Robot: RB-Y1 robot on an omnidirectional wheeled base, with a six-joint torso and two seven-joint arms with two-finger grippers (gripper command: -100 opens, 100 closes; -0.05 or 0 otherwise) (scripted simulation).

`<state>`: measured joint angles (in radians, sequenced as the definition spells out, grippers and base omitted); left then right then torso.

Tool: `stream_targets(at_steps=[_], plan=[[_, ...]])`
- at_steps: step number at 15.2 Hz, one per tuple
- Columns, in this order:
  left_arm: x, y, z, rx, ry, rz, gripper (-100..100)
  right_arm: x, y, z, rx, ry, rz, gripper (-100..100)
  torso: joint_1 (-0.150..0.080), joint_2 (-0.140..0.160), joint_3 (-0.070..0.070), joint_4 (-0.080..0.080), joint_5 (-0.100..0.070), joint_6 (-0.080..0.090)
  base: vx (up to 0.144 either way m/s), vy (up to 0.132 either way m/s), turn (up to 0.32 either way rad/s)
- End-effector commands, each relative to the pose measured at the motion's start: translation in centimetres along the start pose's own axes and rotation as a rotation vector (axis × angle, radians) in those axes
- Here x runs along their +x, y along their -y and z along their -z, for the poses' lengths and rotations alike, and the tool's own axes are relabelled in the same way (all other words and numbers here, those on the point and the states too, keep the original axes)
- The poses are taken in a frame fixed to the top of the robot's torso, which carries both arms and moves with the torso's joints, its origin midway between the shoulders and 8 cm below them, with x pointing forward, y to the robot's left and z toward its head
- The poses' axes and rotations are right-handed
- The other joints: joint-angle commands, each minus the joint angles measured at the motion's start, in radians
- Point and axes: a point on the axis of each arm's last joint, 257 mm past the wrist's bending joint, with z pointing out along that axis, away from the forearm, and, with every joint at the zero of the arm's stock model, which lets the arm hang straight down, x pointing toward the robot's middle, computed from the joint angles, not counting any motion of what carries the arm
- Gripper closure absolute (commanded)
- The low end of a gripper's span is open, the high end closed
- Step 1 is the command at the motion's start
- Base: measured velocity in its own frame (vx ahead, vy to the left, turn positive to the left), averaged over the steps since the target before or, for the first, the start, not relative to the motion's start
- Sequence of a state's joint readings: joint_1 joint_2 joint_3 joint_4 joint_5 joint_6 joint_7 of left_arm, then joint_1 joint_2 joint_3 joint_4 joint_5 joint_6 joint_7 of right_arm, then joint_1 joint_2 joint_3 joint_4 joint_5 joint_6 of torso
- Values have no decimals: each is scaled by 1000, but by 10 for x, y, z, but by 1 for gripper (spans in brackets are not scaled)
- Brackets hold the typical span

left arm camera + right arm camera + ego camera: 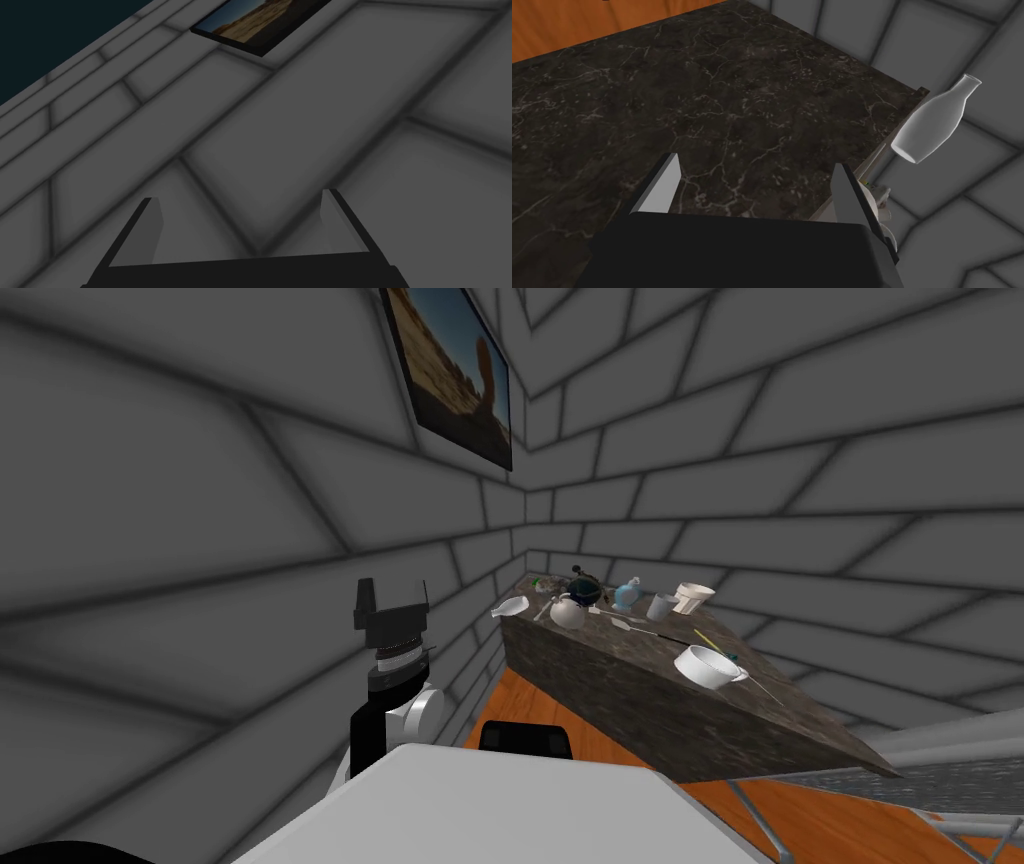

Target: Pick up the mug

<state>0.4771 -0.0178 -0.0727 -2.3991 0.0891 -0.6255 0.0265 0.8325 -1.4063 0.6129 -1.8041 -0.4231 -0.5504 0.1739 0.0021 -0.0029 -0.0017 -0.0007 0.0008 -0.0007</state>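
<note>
The mug (708, 667) is white, wide and low, with its handle turned toward the counter's right end. It stands upright on top of a dark marbled counter (640, 708). My right gripper (754, 165) is open and faces the counter's dark marbled side at close range, below the top and well short of the mug. Nothing is between its fingers. My left gripper (393, 593) is raised at the left by the grey wall, far from the counter; it is open (239, 197) and empty.
A white bottle (934, 125) lies at the counter's left end (510, 608), overhanging the edge. Farther back stand a round white pot (566, 613), a grey cup (659, 606), a white cup (693, 596), a blue bottle (627, 594) and utensils. The floor (520, 698) below is orange wood.
</note>
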Motion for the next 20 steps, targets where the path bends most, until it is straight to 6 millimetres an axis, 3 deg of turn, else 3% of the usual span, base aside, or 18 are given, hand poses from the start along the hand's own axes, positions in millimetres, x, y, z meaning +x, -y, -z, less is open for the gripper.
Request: stream_targets(at_steps=[1, 2, 3, 6, 7, 10, 11, 14, 15, 18, 19, 20], plan=[[0, 0, 0, 0, 0, 0, 0, 1, 11, 12, 46, -28, 22, -100, 0, 0, 0, 0, 0, 0, 22, 23, 114], [0, 0, 0, 0, 0, 0, 0, 0, 12, 14, 52, -33, 30, -100, 0, 1, 0, 0, 0, 0, 7, 8, 25], [0, 0, 0, 0, 0, 0, 0, 8, 39, 32, 125, -53, 5, -100, -1, 1, 1, 0, 0, 1, 30, 25, 173], [0, 0, 0, 0, 0, 0, 0, -1, 44, 42, 154, -77, 45, -100, -1, 1, 0, 0, 0, 0, 19, 16, 120], [0, 0, 0, 0, 0, 0, 0, 4, 68, 63, 230, -96, 25, -100, -2, 2, 1, 0, 0, 1, 19, 4, 204], [0, 0, 0, 0, 0, 0, 0, -6, 72, 72, 256, -117, 61, -100, -2, 1, 1, 0, -1, 0, 11, 1, 158], [0, 0, 0, 0, 0, 0, 0, -2, 94, 94, 329, -131, 43, -100, -2, 2, 1, 1, -1, 1, 14, 1, 224], [0, 0, 0, 0, 0, 0, 0, -14, 96, 104, 355, -151, 81, -100, -2, 2, 1, 1, -1, 0, 7, 1, 134], [0, 0, 0, 0, 0, 0, 0, -12, 116, 127, 426, -162, 64, -100, -2, 2, 1, 1, -1, 1, 7, -1, 187], [0, 0, 0, 0, 0, 0, 0, -25, 117, 136, 452, -182, 102, -100, -3, 2, 1, 1, -1, 0, -3, -11, 154], [0, 0, 0, 0, 0, 0, 0, -28, 134, 162, 524, -192, 94, -100, -3, 3, 2, 1, -1, 1, 13, -8, 248], [0, 0, 0, 0, 0, 0, 0, -33, 134, 165, 534, -199, 107, -100, -3, 2, 1, 1, -1, -1, 29, -11, 282]])
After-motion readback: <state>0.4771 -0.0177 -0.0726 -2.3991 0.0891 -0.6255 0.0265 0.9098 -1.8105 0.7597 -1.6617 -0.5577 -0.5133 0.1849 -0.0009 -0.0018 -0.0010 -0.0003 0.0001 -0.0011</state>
